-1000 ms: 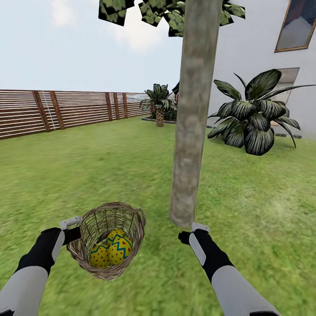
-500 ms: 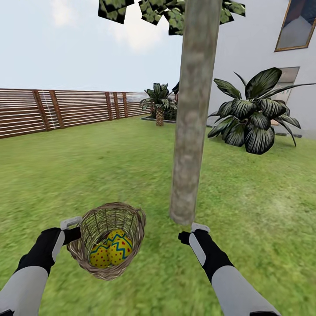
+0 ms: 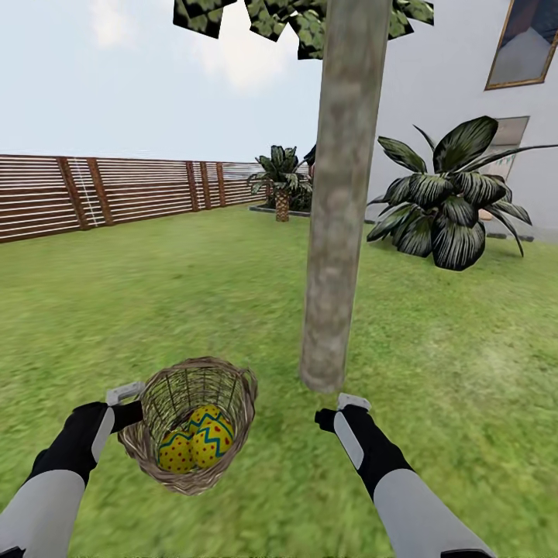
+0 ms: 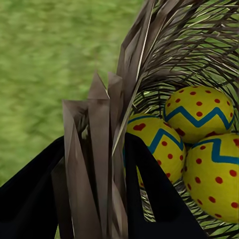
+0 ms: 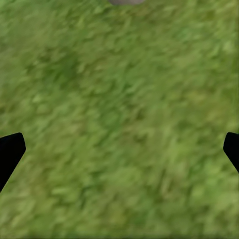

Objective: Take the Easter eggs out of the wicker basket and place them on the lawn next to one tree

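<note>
Head view: wicker basket point(image 3: 191, 422) held off the lawn point(image 3: 194, 287) by the left gripper point(image 3: 128, 403), clamped on the left rim and tilted toward the camera. Two Easter eggs point(image 3: 195, 446) plainly visible inside, low against the near wall; a third hard to separate here. Tree point(image 3: 335, 232) just ahead and right of the basket, trunk base close to the right gripper point(image 3: 341, 411), which hangs above the grass with nothing in it. Fence point(image 3: 116, 194), palms point(image 3: 281, 182) and a broad-leaved plant point(image 3: 453, 205) well behind.

Left wrist view: black fingers point(image 4: 149, 184) pinching a thin bundle of rim twigs point(image 4: 97, 164), one on either side. All three eggs point(image 4: 199, 144) nestled together beside the inner finger, touching one another. Likely risk: slim purchase on loose weave, so a jolt or further tilt could let the basket slip or twist and spill the eggs. Rolling away from the trunk would follow, eggs being round and the grass flat.

Right wrist view: fingertips point(image 5: 10, 152) wide apart, bare grass between, a grey sliver of trunk base point(image 5: 127, 2) at the frame edge. Second risk: reaching into a narrow, tapering basket with jaws this wide may catch the weave or knock the neighbouring eggs. Third: a smooth egg squirting from the pads if gripped off-centre.
</note>
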### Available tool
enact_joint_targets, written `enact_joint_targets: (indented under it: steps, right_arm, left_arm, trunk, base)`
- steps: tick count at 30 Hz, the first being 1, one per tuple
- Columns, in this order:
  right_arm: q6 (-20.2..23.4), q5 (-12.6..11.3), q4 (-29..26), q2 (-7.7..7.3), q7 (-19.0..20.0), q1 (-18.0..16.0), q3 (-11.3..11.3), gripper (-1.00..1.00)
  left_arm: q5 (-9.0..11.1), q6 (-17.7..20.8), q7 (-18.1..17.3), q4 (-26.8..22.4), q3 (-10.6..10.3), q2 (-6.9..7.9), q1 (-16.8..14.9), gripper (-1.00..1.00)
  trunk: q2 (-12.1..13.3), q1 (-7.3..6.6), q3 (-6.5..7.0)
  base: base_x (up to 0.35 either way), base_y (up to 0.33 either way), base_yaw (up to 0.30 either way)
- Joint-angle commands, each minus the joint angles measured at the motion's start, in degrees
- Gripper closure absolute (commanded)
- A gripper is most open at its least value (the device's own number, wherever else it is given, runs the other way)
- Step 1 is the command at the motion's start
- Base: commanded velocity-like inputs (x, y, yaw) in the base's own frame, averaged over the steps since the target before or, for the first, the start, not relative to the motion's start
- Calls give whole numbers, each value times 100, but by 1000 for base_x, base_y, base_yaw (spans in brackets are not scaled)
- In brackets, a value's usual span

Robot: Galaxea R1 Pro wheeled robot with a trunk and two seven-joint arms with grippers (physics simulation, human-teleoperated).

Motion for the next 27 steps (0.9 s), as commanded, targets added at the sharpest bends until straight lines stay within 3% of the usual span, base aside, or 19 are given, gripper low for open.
enact_joint_targets:
  steps: [1,27]
  right_arm:
    - [14,-55,-9,3,-41,-3,-5,-100]
    - [14,-48,-9,3,-41,-3,-3,-100]
  left_arm:
    - [13,28,-13,-10,14,-2,-5,100]
    - [13,28,-21,-10,14,-11,-5,100]
  trunk:
    - [-45,22,-24]
    - [-1087,593,-491]
  base:
    - [0,0,0]
    - [0,0,0]
